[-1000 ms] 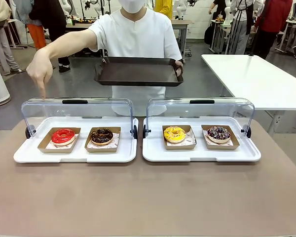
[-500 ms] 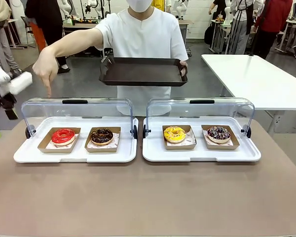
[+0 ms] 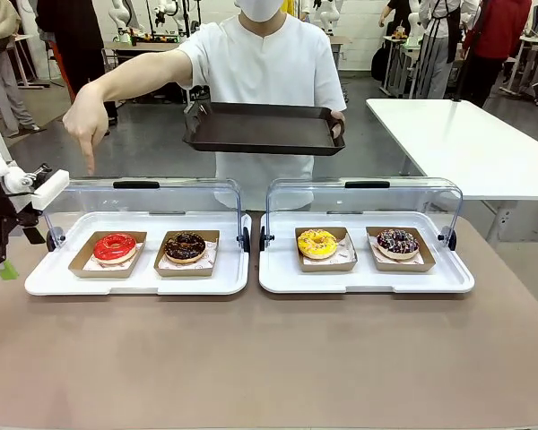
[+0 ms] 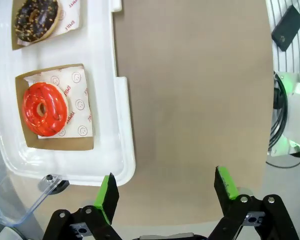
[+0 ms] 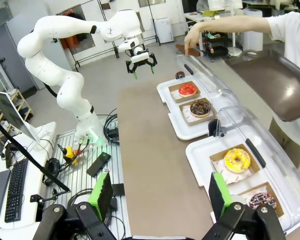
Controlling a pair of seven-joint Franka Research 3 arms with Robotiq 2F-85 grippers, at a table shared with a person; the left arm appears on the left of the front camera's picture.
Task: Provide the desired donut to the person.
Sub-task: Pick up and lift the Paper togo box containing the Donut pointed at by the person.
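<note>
While the person's hand [image 3: 88, 125] points down, seemingly at the red-glazed donut [image 3: 115, 246], nothing is delivered: it sits beside a chocolate donut [image 3: 185, 245] in the left white clear-lidded case [image 3: 134, 282]. Right white case [image 3: 368, 282]: yellow donut [image 3: 317, 242], dark sprinkled donut [image 3: 397, 241]. Left end effector [image 4: 166, 187] open beside the left case; right end effector [image 5: 160, 192] open, well back.

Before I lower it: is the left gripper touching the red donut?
Apart. Left wrist view shows the left gripper over bare table, clear of the red donut.
</note>
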